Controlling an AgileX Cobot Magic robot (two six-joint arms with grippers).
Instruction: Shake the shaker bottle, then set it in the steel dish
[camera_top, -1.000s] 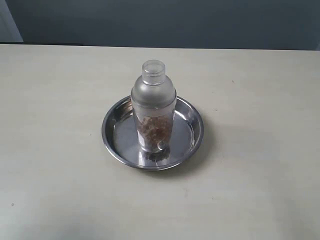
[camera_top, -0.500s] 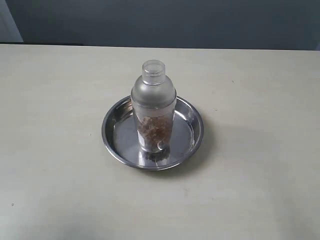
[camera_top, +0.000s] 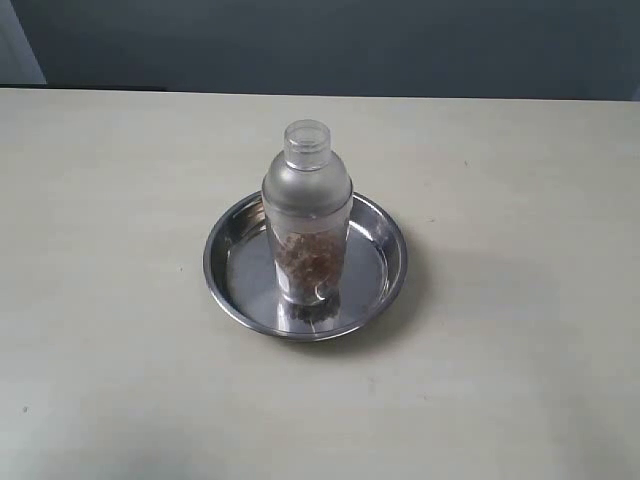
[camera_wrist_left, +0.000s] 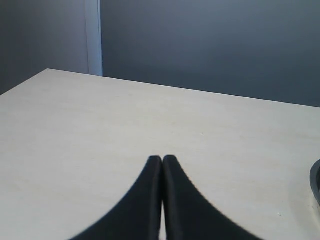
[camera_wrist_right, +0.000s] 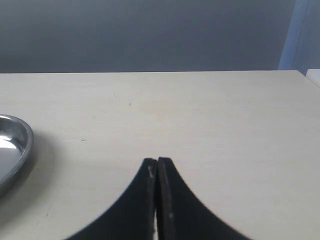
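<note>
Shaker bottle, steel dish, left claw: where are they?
shaker bottle (camera_top: 307, 192), exterior view, frosted shoulder.
steel dish (camera_top: 213, 262), exterior view, left rim.
left claw (camera_wrist_left: 162, 159), left wrist view, between its shut tips.

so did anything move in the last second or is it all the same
Nothing visibly changed. The shaker bottle stands upright in the steel dish exactly as in the earlier exterior pictures, with no arm in that view. The left gripper and right gripper are shut and empty above the table.
</note>
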